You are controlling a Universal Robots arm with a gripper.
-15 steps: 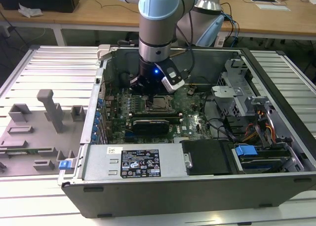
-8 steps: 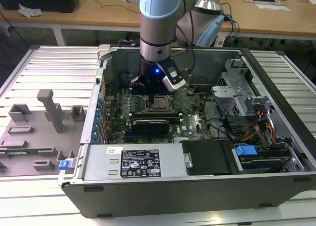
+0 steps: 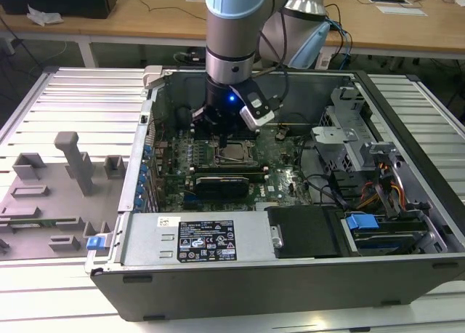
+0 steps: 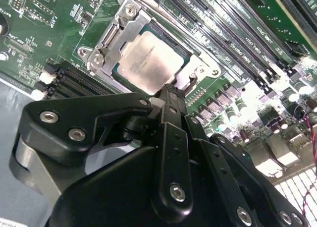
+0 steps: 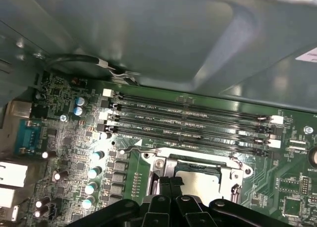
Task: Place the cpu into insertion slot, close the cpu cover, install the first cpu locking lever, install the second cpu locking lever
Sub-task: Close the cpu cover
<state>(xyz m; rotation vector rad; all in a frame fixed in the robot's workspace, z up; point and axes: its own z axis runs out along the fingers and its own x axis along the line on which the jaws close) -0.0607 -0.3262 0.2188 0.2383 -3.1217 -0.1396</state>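
The cpu (image 4: 151, 61) lies flat in the insertion slot (image 3: 236, 153), its silver-grey top showing through the window of the cpu cover (image 4: 115, 36). The cover's metal frame lies down around the chip. My gripper (image 4: 171, 89) is shut, with nothing seen between its fingers, and its tip rests at the socket's edge beside a thin wire lever (image 4: 192, 77). In the first wrist view the fingers (image 5: 164, 187) stand just in front of the socket (image 5: 198, 180). In the exterior view the gripper (image 3: 224, 138) hangs low over the green board inside the open computer case.
Long black memory slots (image 5: 193, 120) run beside the socket. Capacitors (image 5: 91, 172) and rear ports (image 5: 12, 175) crowd one side. The case wall (image 3: 145, 137), a drive cage (image 3: 349, 137) and cables (image 3: 378, 187) ring the board. A grey fixture block (image 3: 73, 162) stands outside on the exterior view's left.
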